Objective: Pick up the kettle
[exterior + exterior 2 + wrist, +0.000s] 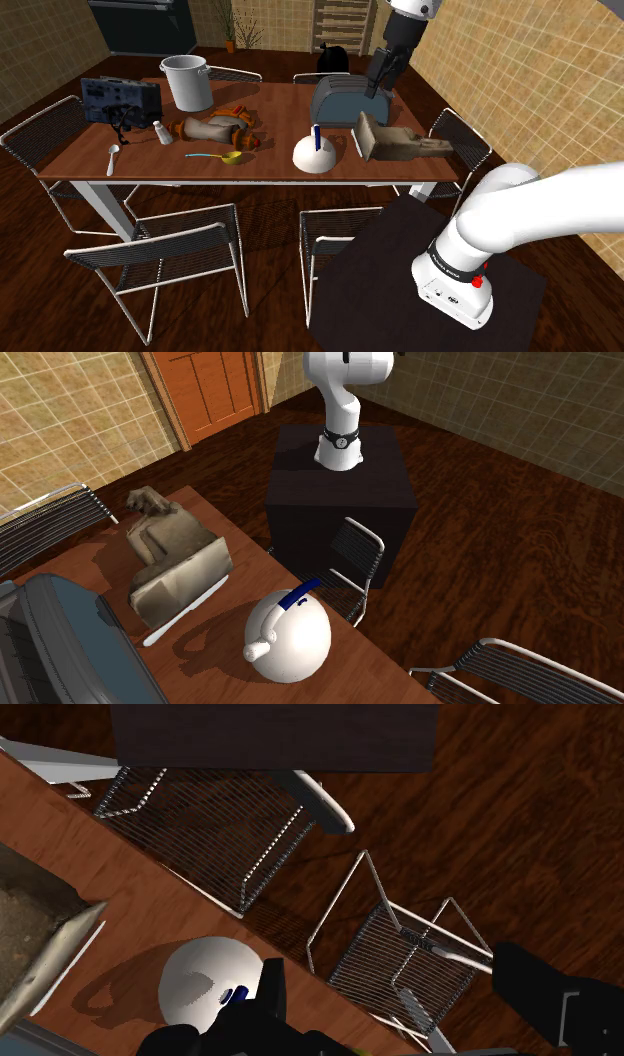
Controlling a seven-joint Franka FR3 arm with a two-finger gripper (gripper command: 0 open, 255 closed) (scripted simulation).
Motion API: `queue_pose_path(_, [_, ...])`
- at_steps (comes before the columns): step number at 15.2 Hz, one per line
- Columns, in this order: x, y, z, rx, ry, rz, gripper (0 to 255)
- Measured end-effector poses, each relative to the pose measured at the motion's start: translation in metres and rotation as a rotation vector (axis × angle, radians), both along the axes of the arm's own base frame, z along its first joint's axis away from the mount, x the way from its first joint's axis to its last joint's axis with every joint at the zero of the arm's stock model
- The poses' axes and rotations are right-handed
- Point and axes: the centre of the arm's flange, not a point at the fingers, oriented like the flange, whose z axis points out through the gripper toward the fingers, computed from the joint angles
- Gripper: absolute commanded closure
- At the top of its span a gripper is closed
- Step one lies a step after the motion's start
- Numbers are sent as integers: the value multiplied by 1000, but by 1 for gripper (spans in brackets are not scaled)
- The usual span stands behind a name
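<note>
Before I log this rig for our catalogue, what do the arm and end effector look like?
The arm has white, rounded links with dark joint bands; one band near the base carries small white marks beside a red spot. The end effector is all black, with two blocky fingers.

Table bearing white pot, dark radio, grey-blue toaster, white spoon, yellow ladle (blue handle); wire chairs round it; dark wood floor, tiled walls
</note>
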Motion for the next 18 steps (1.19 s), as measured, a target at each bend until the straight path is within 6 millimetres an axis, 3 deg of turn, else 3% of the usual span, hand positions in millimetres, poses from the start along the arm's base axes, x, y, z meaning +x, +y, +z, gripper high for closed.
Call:
queue_pose_path(2, [5, 0, -3, -2, 3, -11, 0])
queue_pose_path(6, [43, 0, -31, -14, 22, -93, 0])
queue_pose_path(18, [175, -17, -122, -55, 83, -374, 0])
